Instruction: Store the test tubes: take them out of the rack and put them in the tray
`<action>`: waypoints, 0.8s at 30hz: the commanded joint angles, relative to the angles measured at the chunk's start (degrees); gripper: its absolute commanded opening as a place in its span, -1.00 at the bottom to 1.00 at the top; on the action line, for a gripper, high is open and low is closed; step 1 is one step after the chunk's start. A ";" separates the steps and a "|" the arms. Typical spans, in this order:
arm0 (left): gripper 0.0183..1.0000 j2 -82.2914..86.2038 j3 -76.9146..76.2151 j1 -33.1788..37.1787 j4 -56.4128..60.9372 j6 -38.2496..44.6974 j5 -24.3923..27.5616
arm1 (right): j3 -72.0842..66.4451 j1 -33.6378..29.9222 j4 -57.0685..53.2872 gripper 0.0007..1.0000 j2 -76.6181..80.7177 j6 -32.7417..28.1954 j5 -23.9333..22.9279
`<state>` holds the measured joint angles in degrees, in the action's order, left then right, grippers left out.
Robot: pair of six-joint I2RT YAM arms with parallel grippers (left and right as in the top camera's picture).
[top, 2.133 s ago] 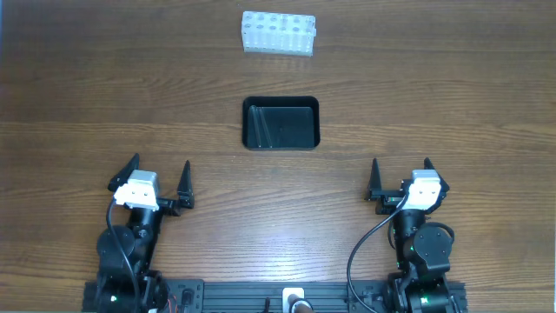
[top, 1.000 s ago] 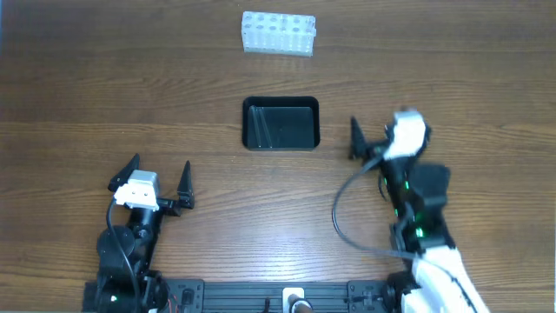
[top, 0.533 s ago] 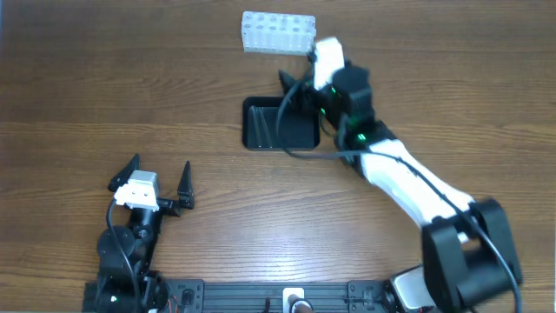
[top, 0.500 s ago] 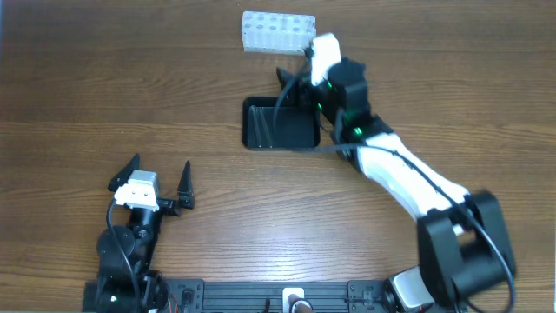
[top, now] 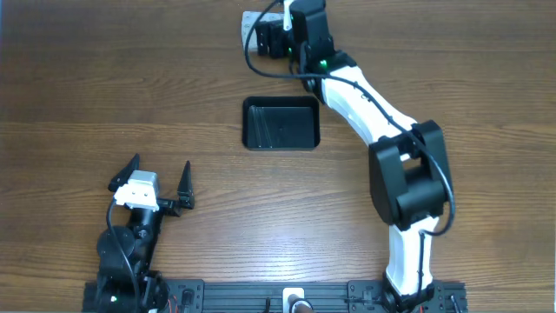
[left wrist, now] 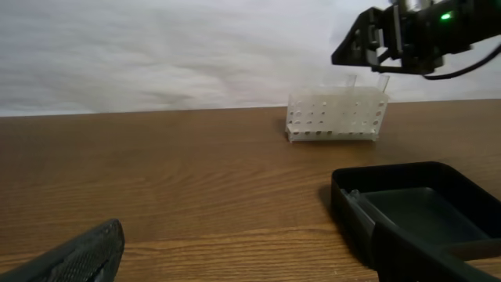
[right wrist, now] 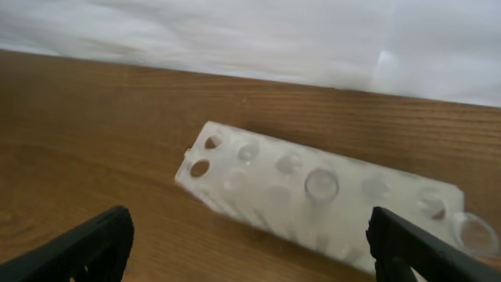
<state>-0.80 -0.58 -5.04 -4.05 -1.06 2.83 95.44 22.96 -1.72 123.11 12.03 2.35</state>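
Translucent perforated rack [right wrist: 313,196] and glossy black rectangular tray [top: 245,126] on wood-grain table [top: 87,87], white wall [left wrist: 156,47] behind; left gripper [top: 160,165] and right gripper [top: 274,33] with jaws spread.

translucent plastic rack [right wrist: 313,196], glossy black tray [top: 281,123], wood-grain table [top: 130,87].

Nothing legible from where I stand: no lettering, labels or numbers on the test tube rack [left wrist: 337,124] or the black tray [top: 281,100].

The top view looks straight down on the whole worktop [top: 87,69]. The left wrist view sits low by the near edge, facing the far-edge rack [left wrist: 337,117]. The right wrist view hovers close over that rack, tilted down; all three share it.
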 commanded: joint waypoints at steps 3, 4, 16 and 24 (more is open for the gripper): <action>1.00 0.42 0.24 0.39 -0.11 0.63 0.76 | 5.44 1.09 -0.04 0.89 4.66 0.87 -4.74; 1.00 0.42 0.24 0.39 -0.11 0.63 0.76 | 5.73 1.16 0.46 0.89 5.29 0.92 -5.38; 1.00 0.42 0.24 0.39 -0.11 0.63 0.76 | 6.03 1.57 6.80 0.81 9.27 1.03 -11.26; 1.00 0.42 0.24 0.39 -0.11 0.63 0.76 | 6.03 1.95 6.80 0.53 9.68 1.01 -13.20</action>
<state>-0.80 -0.58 -5.04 -4.05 -1.06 2.83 99.96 24.16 4.78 131.66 13.02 -8.91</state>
